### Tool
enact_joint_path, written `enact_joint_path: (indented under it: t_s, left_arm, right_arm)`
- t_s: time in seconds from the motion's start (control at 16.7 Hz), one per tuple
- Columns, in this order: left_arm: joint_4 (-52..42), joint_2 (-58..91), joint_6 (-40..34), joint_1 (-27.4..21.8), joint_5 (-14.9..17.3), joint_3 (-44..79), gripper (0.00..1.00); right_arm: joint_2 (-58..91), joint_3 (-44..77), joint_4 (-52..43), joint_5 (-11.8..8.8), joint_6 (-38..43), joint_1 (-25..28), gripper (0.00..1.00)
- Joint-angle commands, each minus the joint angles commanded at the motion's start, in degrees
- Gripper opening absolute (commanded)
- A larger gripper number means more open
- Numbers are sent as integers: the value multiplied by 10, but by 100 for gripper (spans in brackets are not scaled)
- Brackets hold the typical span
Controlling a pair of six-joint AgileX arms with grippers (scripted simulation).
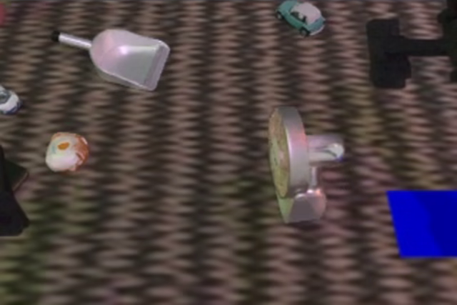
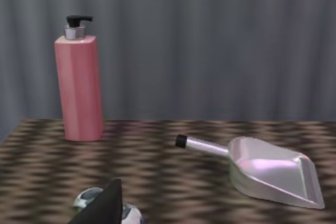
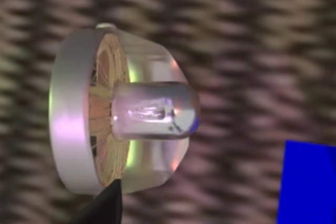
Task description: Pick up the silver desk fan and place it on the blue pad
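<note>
The silver desk fan sits right of the table's middle, its tan grille face turned left and its stubby rear housing pointing right. In the right wrist view the silver desk fan shows its back, with one dark fingertip low in front of it. The blue pad lies flat at the right edge; a corner of the blue pad also shows to the wrist camera. My right gripper hangs open at the back right, a short way from the fan. My left gripper is parked at the left edge, open and holding nothing.
A silver scoop with a black-tipped handle lies at the back left. A small teal toy car is at the back, a round food item at the left. A pink pump bottle stands by the far left corner.
</note>
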Motion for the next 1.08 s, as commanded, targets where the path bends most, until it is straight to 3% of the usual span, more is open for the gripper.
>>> enact_joint_path:
  t_s: [0.3, 0.54, 1.08]
  left_arm:
    - [0, 0, 0, 0, 0, 0, 100]
    - [0, 0, 0, 0, 0, 0, 100]
    - [0, 0, 0, 0, 0, 0, 100]
  right_arm:
    - [273, 263, -172, 0, 60, 73, 100]
    - [404, 400, -259, -1, 91, 110, 100]
    - [440, 438, -283, -2, 101, 120, 100]
